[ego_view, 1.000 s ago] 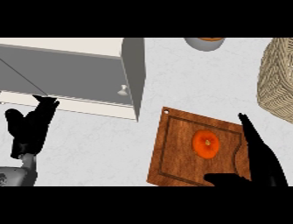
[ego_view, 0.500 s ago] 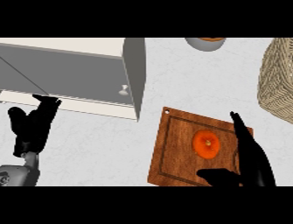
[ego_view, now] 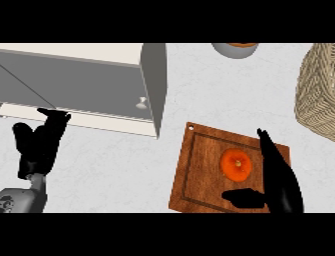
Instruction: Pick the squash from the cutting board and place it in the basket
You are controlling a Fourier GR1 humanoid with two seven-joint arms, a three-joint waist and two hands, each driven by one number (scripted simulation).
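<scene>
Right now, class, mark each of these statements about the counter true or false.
1. The squash lies on the cutting board. True.
2. The right hand is curled round the squash. False: it is open, fingers straight, just right of the squash.
3. The basket stands beyond the board, to its right. True.
4. The left hand rests on the cutting board. False: it shows at the far left, below the cabinet, well apart from the board.

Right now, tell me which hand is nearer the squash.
The right hand, open over the cutting board beside the squash; the left hand rests by the cabinet.
</scene>
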